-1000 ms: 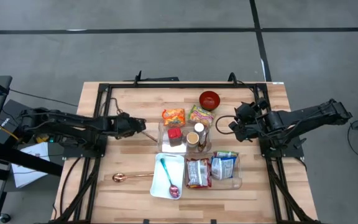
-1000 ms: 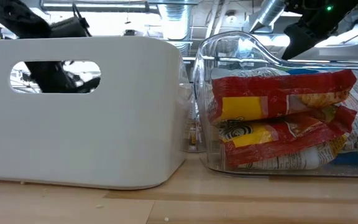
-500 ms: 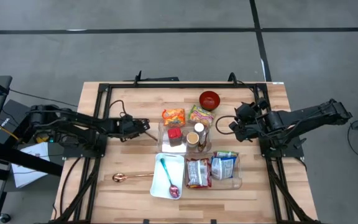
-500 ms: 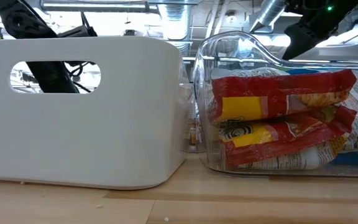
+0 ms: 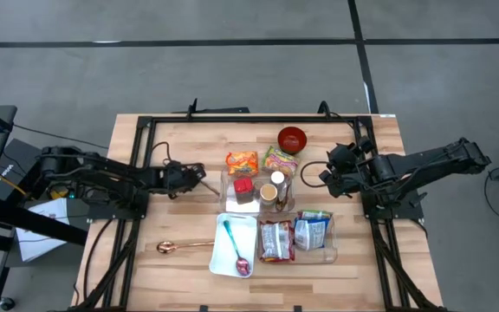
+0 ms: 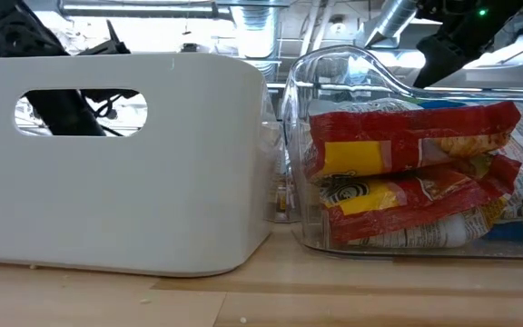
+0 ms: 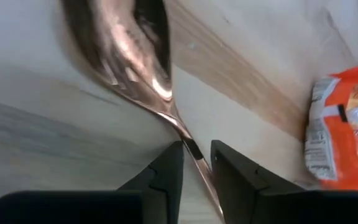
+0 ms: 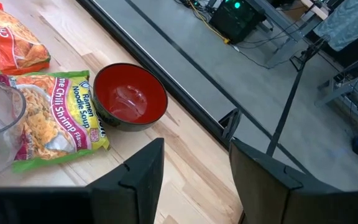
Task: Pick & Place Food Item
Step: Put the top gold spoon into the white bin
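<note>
My left gripper [image 5: 199, 173] is left of the clear container [image 5: 232, 201], low over the table, and closing on a copper spoon [image 7: 126, 43]; a gap still shows between its fingertips [image 7: 197, 162]. An orange noodle packet [image 5: 242, 161] and a green noodle packet [image 5: 280, 160] lie flat on the table near a red bowl [image 5: 292, 139]. The orange packet also shows in the left wrist view [image 7: 347, 130]. My right gripper [image 5: 326, 176] is open and empty, right of the green packet [image 8: 55, 118] and the bowl [image 8: 129, 99]. My left gripper has the copper spoon's thin handle [image 7: 190, 146] between its two fingers. The handle runs along the fingers, and the spoon's bowl points away from the gripper, beyond the fingertips. I cannot tell whether the bowl rests on the table.
A white tray [image 5: 248, 227] holds a blue spoon [image 5: 235, 247]. A clear bin [image 5: 329, 253] beside it holds snack packets, and both stand at the near edge. The clear container holds a red item and jars. A second copper spoon [image 5: 183, 247] lies on the table, near left.
My left arm has moved its elbow forward toward the table's left edge. Its gripper stays about where it was, left of the clear container.
</note>
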`<action>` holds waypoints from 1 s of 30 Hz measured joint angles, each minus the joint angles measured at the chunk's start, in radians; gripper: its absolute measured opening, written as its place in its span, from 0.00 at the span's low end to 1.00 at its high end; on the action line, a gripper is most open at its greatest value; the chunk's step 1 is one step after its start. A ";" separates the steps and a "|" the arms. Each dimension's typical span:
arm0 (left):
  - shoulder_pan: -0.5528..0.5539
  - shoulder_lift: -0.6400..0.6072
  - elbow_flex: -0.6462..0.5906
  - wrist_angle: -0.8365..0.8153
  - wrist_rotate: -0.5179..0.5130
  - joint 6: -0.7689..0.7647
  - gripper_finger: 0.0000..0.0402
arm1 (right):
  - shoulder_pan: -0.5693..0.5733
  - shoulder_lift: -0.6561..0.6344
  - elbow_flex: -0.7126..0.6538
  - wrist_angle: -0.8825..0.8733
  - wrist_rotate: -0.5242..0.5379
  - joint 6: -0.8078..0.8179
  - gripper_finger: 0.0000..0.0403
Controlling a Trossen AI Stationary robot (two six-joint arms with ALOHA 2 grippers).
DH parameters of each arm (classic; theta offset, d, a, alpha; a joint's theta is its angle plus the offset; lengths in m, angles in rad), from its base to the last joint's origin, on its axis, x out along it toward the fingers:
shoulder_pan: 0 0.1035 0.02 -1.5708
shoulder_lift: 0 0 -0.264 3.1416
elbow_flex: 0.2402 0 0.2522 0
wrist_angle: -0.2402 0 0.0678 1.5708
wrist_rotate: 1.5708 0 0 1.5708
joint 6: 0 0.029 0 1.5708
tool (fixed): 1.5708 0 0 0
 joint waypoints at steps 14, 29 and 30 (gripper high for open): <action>0.002 0.004 -0.039 0.065 -0.059 0.024 0.03 | 0.000 0.000 0.000 -0.004 -0.007 0.000 0.44; 0.002 -0.234 -0.049 -0.164 -0.028 0.267 0.00 | 0.000 0.000 0.000 0.001 -0.007 0.000 0.44; 0.002 -0.256 -0.049 -0.191 -0.018 0.279 0.00 | 0.000 0.000 0.000 0.001 -0.007 0.000 0.44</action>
